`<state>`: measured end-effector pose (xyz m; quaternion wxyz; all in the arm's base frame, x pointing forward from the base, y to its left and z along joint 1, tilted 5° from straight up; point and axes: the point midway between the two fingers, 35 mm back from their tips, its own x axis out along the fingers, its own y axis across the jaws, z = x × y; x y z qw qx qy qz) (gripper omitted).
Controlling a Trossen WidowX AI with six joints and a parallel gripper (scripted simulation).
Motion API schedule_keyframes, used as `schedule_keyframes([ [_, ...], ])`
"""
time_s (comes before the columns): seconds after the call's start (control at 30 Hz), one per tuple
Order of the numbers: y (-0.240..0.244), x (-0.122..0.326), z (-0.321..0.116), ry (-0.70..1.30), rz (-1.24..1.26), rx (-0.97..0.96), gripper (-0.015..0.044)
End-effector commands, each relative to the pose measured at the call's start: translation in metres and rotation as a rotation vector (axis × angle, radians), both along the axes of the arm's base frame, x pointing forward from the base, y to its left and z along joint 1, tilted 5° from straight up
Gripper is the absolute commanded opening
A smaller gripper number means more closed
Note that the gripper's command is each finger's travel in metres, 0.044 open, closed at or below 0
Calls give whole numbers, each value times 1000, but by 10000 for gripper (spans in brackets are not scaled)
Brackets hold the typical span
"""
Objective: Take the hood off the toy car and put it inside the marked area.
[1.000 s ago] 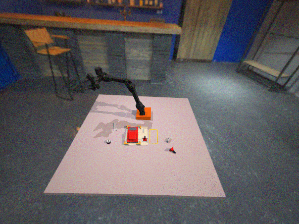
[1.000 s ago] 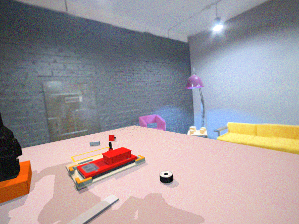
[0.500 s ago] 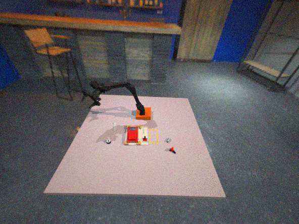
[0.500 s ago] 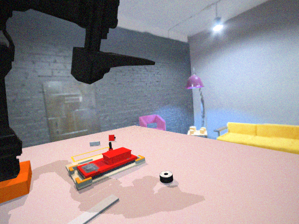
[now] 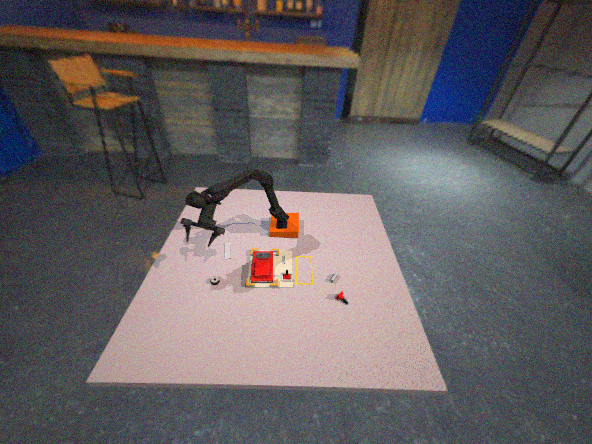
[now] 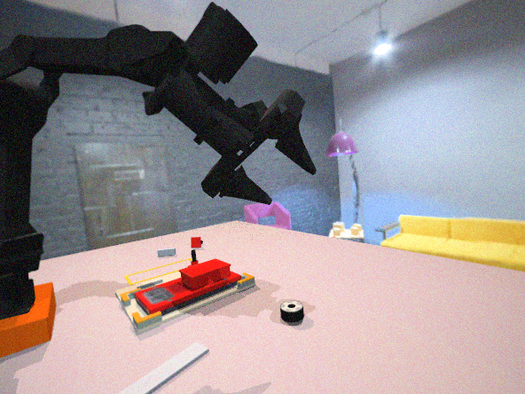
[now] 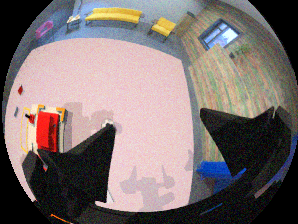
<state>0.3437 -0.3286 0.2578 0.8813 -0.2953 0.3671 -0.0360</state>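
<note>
With its fingers spread wide and nothing between them, the black gripper (image 5: 198, 241) (image 6: 293, 188) (image 7: 157, 120) hangs in the air above the pale pink table top (image 5: 260, 340) (image 6: 390, 328) (image 7: 135, 75), pointing downward at a slant and well apart from the toy car; the arm (image 5: 235, 184) (image 6: 102, 55) reaches out from an orange base block (image 5: 293, 232) (image 6: 42, 326). The red toy car (image 5: 262, 267) (image 6: 191, 288) (image 7: 47, 131) sits on a cream tray (image 5: 286, 284) (image 6: 141, 327) (image 7: 62, 145) with orange corner pieces; a dark grey panel lies at one end of the car, though I cannot tell for certain which part is the hood. Just beside the tray, a thin yellow outline (image 5: 312, 270) (image 6: 129, 279) (image 7: 21, 135) marks a rectangle on the table, and no part of the car lies inside it; on the car's other side stands a black and white wheel (image 5: 214, 281) (image 6: 292, 311), apart from the tray; a flat, pale strip (image 5: 227, 251) (image 6: 166, 370) lies nearer the gripper; beyond the outline are a small grey piece (image 5: 333, 278) (image 6: 166, 252) and a red and black piece (image 5: 342, 298) (image 6: 196, 242).
</note>
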Motion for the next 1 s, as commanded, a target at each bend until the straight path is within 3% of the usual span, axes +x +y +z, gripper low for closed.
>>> schedule_keyframes([
  [0.0,39,15,-28,88,-30,117,440],
  [0.33,156,27,-96,391,-156,373,440],
  [0.6,248,-1,-135,666,-303,394,440],
  [0.97,257,-6,-138,686,-315,387,440],
])
